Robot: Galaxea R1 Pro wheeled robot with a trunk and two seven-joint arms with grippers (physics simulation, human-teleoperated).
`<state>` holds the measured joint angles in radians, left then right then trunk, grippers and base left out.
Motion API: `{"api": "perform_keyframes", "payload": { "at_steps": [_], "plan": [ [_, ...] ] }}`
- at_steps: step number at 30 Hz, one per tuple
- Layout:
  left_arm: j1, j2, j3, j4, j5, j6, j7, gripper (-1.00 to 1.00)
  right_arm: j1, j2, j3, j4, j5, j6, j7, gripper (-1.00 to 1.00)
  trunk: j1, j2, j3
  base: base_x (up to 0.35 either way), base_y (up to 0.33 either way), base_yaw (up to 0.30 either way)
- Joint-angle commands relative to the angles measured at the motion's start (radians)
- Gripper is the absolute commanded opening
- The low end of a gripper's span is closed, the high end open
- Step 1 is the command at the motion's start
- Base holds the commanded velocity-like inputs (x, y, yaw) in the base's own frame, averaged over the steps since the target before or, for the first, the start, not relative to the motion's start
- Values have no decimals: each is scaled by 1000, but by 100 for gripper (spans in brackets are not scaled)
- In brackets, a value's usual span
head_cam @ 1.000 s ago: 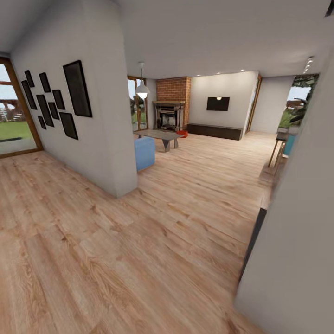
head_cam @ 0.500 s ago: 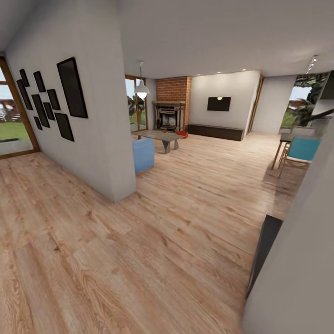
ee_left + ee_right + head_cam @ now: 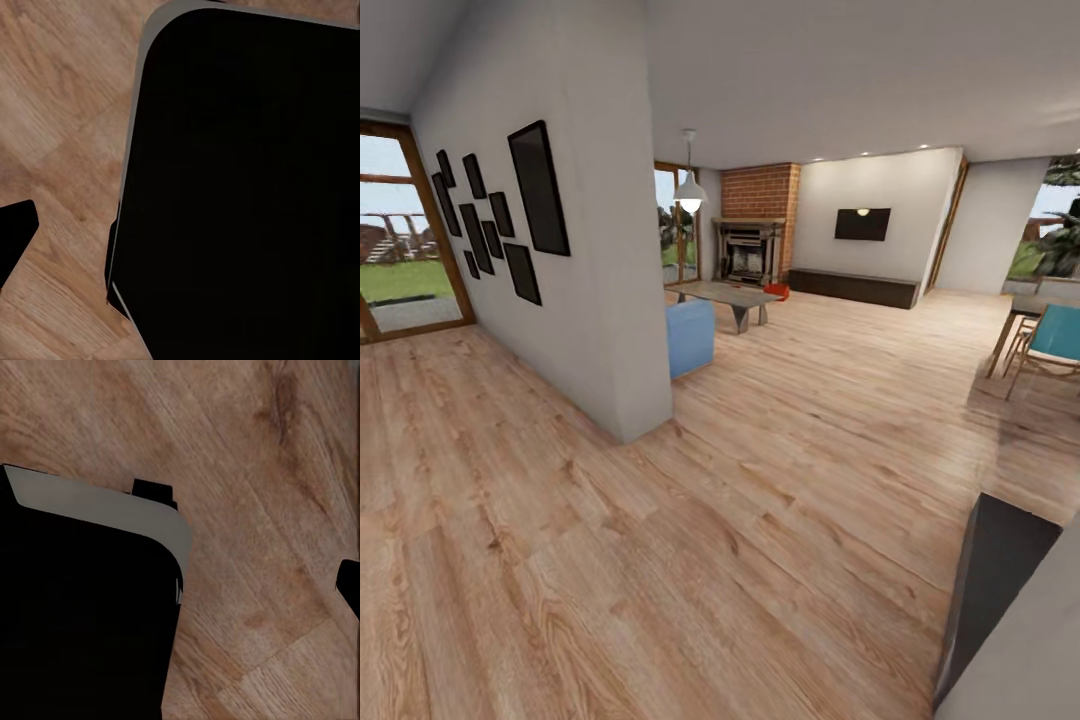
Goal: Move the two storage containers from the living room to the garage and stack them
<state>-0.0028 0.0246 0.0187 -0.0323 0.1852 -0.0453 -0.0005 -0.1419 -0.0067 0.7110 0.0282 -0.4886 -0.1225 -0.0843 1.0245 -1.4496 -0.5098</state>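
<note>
Looking across the living room, we see a light wood plank floor (image 3: 740,520) running to a red brick fireplace (image 3: 752,240) at upper centre. A small orange-red container (image 3: 777,291) sits on the floor just right of the fireplace, beyond a grey low table (image 3: 725,296); it is too far off to tell its long axis. A blue sofa end (image 3: 690,337) juts from behind a white wall (image 3: 600,290) hung with black frames (image 3: 540,190). Our wrist views show dark rounded robot parts over planks; we cannot tell whether either gripper is spread or pressed together.
</note>
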Motion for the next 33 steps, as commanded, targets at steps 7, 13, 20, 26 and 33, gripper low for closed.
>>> {"api": "perform_keyframes", "payload": {
  "at_steps": [7,13,20,26,33],
  "plan": [
    [0,0,1,0,5,-2,2,100,-1,1,8,2,-8,-5,0,100,1,0,-1,322,0,9],
    [0,0,1,0,5,-2,2,100,-1,0,7,2,-8,-6,0,100,1,0,-1,322,0,0],
    [0,0,1,0,5,-2,1,100,-1,-1,7,2,-10,-19,0,100,1,0,-1,321,0,0],
    [0,0,1,0,5,-2,1,100,-1,-1,7,2,-10,-28,0,100,1,0,-1,321,0,0],
    [0,0,1,0,5,-3,1,100,-1,-1,7,3,-9,-29,0,100,1,0,-1,322,0,0]
  ]
}}
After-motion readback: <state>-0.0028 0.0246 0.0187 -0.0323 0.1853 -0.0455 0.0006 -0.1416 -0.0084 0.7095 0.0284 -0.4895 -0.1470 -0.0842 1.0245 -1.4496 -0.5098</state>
